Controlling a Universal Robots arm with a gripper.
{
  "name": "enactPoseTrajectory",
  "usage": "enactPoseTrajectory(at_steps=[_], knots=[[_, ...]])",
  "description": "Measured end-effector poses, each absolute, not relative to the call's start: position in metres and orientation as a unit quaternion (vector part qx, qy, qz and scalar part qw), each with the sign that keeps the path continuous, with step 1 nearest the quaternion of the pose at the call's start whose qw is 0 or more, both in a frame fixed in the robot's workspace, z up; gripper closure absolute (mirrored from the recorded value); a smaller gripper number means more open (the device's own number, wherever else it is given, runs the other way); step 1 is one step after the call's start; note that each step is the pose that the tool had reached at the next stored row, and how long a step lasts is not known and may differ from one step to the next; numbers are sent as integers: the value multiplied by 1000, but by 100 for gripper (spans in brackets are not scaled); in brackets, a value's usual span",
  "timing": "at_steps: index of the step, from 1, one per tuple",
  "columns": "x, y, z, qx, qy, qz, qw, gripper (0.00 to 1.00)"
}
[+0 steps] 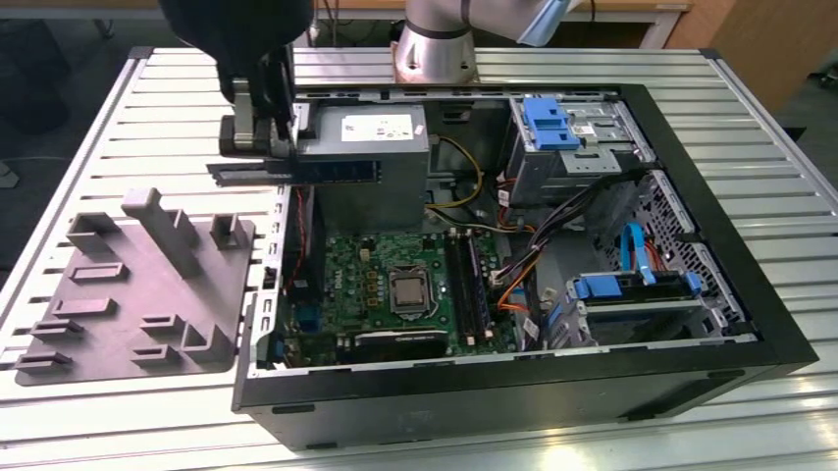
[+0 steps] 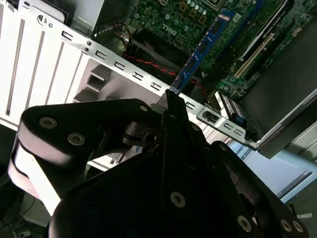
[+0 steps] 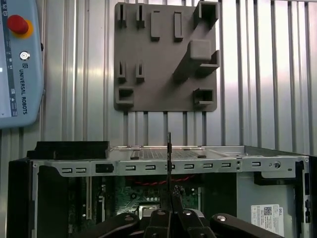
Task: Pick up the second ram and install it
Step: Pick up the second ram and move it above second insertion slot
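Note:
The second ram (image 1: 298, 172), a long thin dark stick, hangs level above the open computer case's edge at the exterior view's left, with my gripper (image 1: 267, 147) shut on it from above. In the second wrist view the ram (image 2: 200, 49) juts out from the gripper (image 2: 171, 106) over the green motherboard (image 2: 198, 15). The first wrist view has the ram (image 3: 169, 163) edge-on as a thin upright line rising from the gripper (image 3: 170, 202). The motherboard (image 1: 380, 280) lies in the case floor, its long black slots (image 1: 466, 280) beside the processor socket.
A grey plastic tray (image 1: 131, 285) with upright blocks lies outside the case, at the exterior view's left. The grey power supply (image 1: 373, 147) stands close beside the held ram. Blue drive brackets (image 1: 550, 123) and cables (image 1: 517, 285) occupy the case's other side. A control pendant (image 3: 20, 59) rests on the slatted table.

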State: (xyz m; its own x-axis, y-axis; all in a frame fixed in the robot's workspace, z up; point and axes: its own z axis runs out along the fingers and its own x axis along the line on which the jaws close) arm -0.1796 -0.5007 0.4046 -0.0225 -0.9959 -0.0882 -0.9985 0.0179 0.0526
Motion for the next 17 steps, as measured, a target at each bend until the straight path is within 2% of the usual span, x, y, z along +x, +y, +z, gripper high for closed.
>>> enactPoseTrajectory(at_steps=[17], knots=[[-125, -499, 404, -699, 713, 50, 12, 88]])
